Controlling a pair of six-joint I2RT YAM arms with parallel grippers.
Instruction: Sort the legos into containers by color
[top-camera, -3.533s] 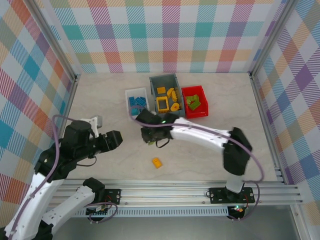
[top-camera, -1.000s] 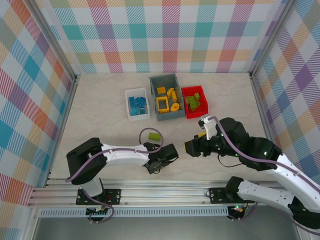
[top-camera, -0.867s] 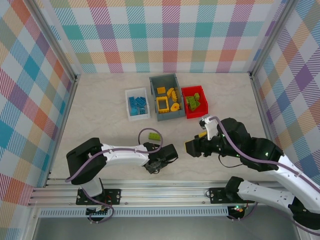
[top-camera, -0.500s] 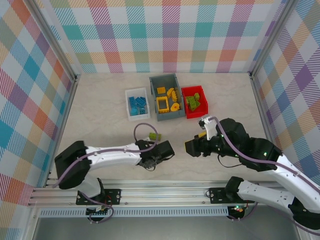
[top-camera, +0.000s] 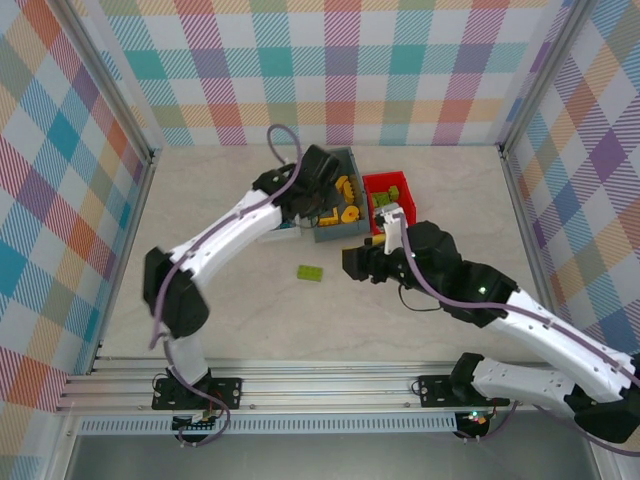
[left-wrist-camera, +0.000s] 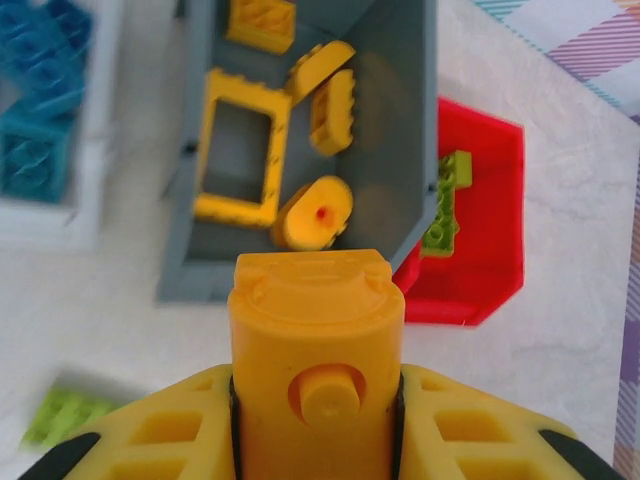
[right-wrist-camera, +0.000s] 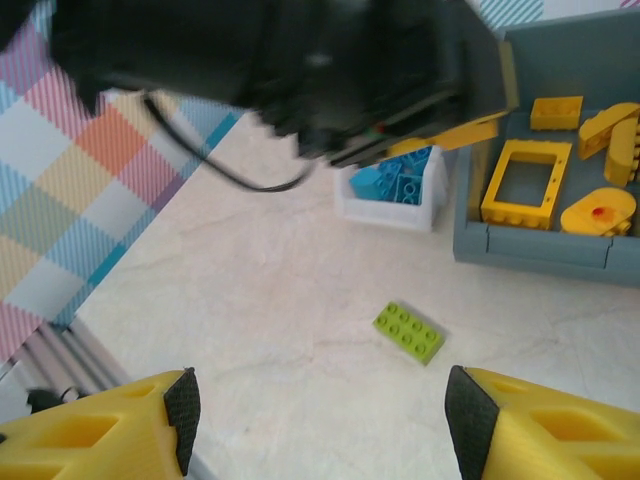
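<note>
Left gripper (left-wrist-camera: 315, 425) is up over the bins with a yellow brick (left-wrist-camera: 316, 330) clamped tight between its yellow fingers (left-wrist-camera: 150, 435), one stud facing the wrist camera, hanging at the near edge of the grey bin (left-wrist-camera: 400, 130). Down in that bin lie the hollow yellow frame (left-wrist-camera: 235, 208), a rounded yellow piece (left-wrist-camera: 315, 212) and a few more yellow bricks. The red bin (left-wrist-camera: 485, 240) sits just beside the grey one on its right, green pieces (left-wrist-camera: 445, 200) inside; the white tray (left-wrist-camera: 45, 225) on the left has the blue bricks (left-wrist-camera: 40, 90). One green brick (top-camera: 309, 272) lies loose on the table (top-camera: 250, 310), studs up, apart from all three bins. Right gripper (right-wrist-camera: 320, 420) hovers near it, jaws spread wide, nothing between them
</note>
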